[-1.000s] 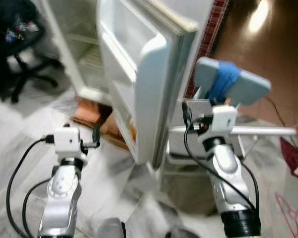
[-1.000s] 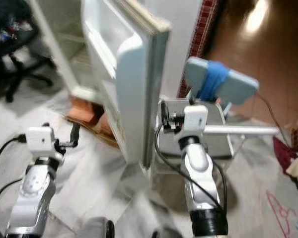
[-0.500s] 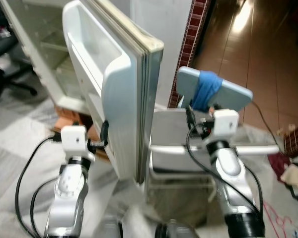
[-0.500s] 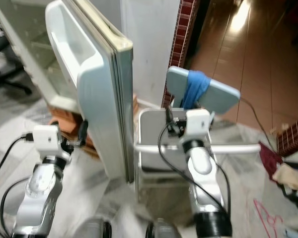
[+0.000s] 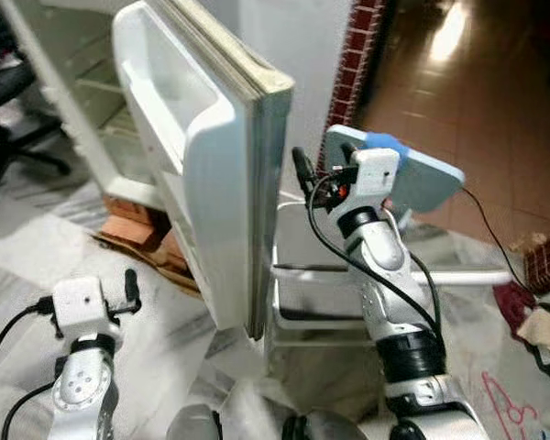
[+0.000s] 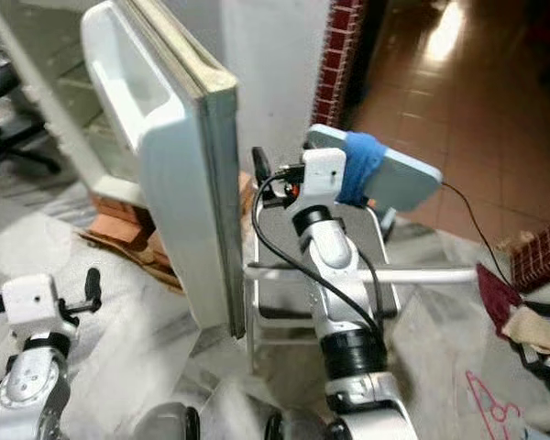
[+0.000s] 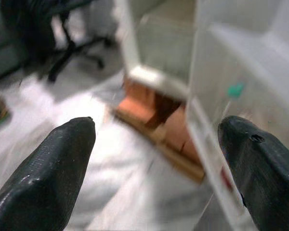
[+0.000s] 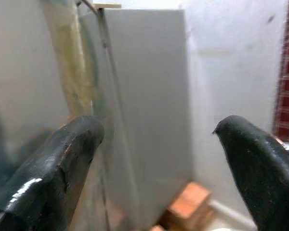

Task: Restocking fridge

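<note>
The fridge door (image 5: 215,174) stands open through the centre of the head views, edge-on, its inner shelves facing the upper left of the frame, where the open fridge cabinet (image 5: 82,92) shows pale wire shelves. Under the cabinet, at centre left, lie orange bricks (image 5: 133,206) on the pale marble floor (image 5: 37,247). A black office chair (image 5: 9,119) sits at the far left edge.

Right of the door, a white-framed chair with a grey seat stands at the centre, and a pale blue board wrapped in blue cloth (image 6: 380,179) leans above it. Brown tiles (glossy, catching light) spread across the upper right.

The right tool (image 5: 301,170) is raised just beside the door's outer edge, fingers apart. The left tool (image 5: 128,289) hangs low at lower left, fingers (image 7: 48,163) spread wide, with open floor before it.
</note>
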